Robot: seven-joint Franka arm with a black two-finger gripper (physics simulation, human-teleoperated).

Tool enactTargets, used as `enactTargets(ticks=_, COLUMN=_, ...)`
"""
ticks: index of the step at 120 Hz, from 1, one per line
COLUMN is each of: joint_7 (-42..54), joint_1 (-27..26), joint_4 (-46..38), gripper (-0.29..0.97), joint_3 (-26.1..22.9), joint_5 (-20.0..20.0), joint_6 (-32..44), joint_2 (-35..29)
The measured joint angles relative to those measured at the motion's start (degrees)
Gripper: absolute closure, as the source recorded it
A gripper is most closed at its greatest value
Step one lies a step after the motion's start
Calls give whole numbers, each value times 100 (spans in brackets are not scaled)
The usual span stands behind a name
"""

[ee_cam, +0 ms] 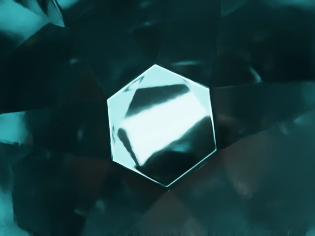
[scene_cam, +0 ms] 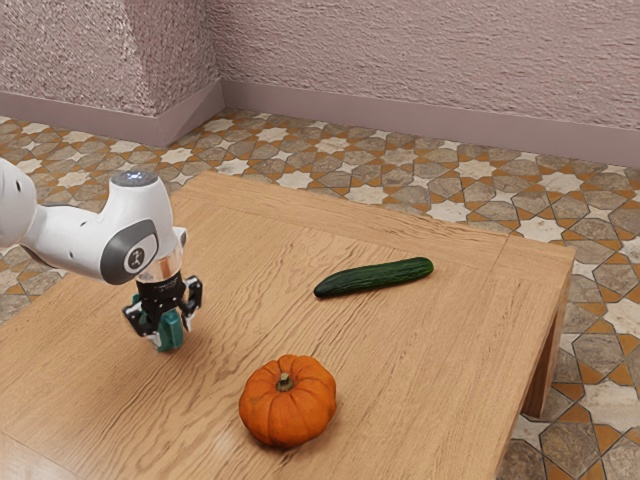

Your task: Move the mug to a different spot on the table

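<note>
Exterior view: gripper [scene_cam: 166, 322] above wooden table [scene_cam: 430, 340], fingers narrowly apart, pinching small teal mug [scene_cam: 170, 334] from both sides. Pumpkin [scene_cam: 288, 400] near, at exterior view's lower middle; cucumber [scene_cam: 374, 276] farther off.

Wrist view: mug [ee_cam: 160, 125] directly under hand, showing glossy teal interior and hexagonal floor.

The teal glossy faceted mug [scene_cam: 169, 335] sits mostly hidden between the jaws of the black two-finger gripper [scene_cam: 166, 340], and its handle cannot be made out. The white robot arm [scene_cam: 90, 240] and the light wooden counter [scene_cam: 420, 340] both run off the exterior view's left edge.
</note>
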Motion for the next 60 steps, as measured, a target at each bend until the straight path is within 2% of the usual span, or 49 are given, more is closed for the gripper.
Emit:
enactTargets(ticks=26, joint_7=-18, joint_1=-19, joint_4=-1, gripper=39, joint_3=2, joint_5=25, joint_6=-43, joint_2=-13)
enactTargets(ticks=38, joint_7=-20, joint_1=-19, joint_4=41, gripper=46, joint_3=2, joint_5=81, joint_6=-120, joint_2=-47)
enactTargets(ticks=60, joint_7=-19, joint_1=-19, joint_4=87, gripper=54, joint_3=2, joint_5=414, joint_6=-241, joint_2=-111)
